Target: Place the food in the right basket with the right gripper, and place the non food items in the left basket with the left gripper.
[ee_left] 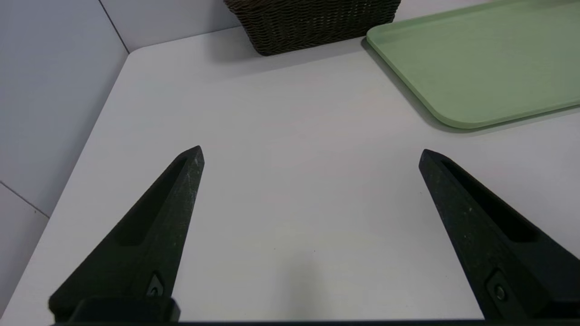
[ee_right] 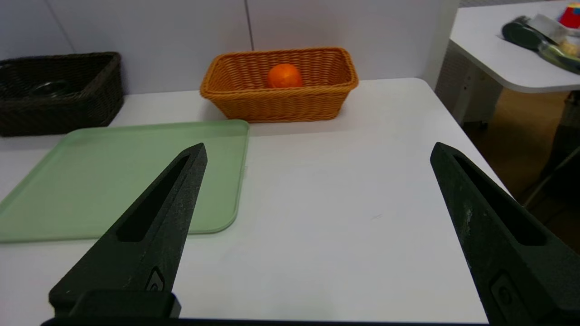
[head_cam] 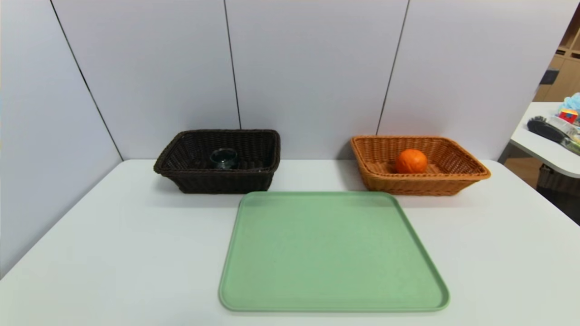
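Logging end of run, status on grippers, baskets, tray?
Left gripper open, empty, over bare table. Right gripper open, empty. Orange in right basket; glass cup in left basket. Green tray bare, nothing blocking.

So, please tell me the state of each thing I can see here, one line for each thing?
orange fruit: lying inside the orange-tan basket.
glass cup: inside the dark brown basket.
green tray: flat on the white table, nothing on it.
left gripper: open, holding nothing, above the table.
right gripper: open, holding nothing, above the table.
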